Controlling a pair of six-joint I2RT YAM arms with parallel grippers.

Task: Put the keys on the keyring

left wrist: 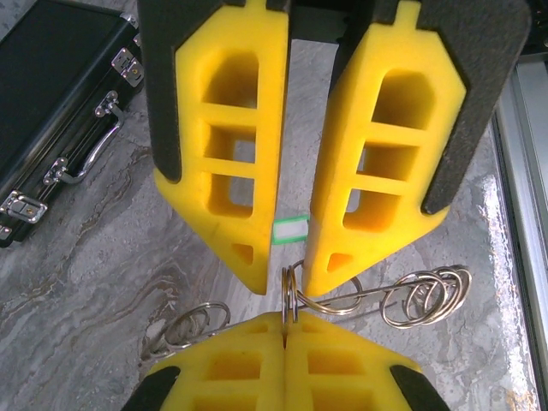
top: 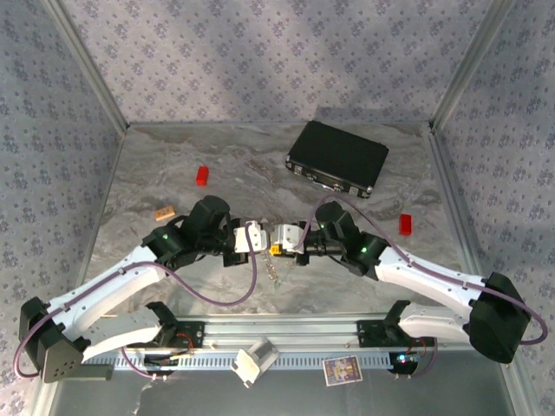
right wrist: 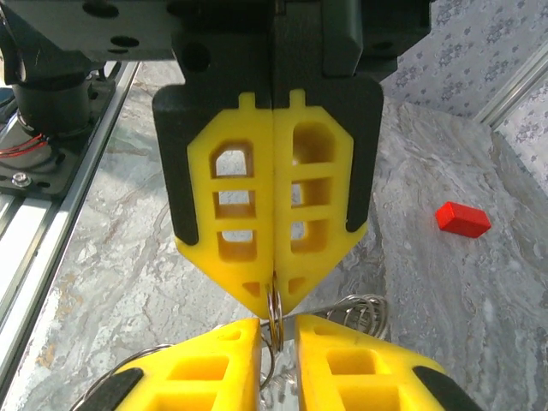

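Left wrist shows left gripper (left wrist: 284, 330) clamped on the keyring (left wrist: 291, 293), right gripper (left wrist: 285, 272) closing on it. Grip your ring firmly; feed the key on slowly.

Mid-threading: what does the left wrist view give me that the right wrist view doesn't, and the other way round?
Left wrist adds: the black case and a key, its green head seen through the gap between the fingers of the right gripper. Right wrist adds: a red block and the patterned wall. Both share: the two grippers tip to tip, the left gripper shut on the keyring, above the marbled table.
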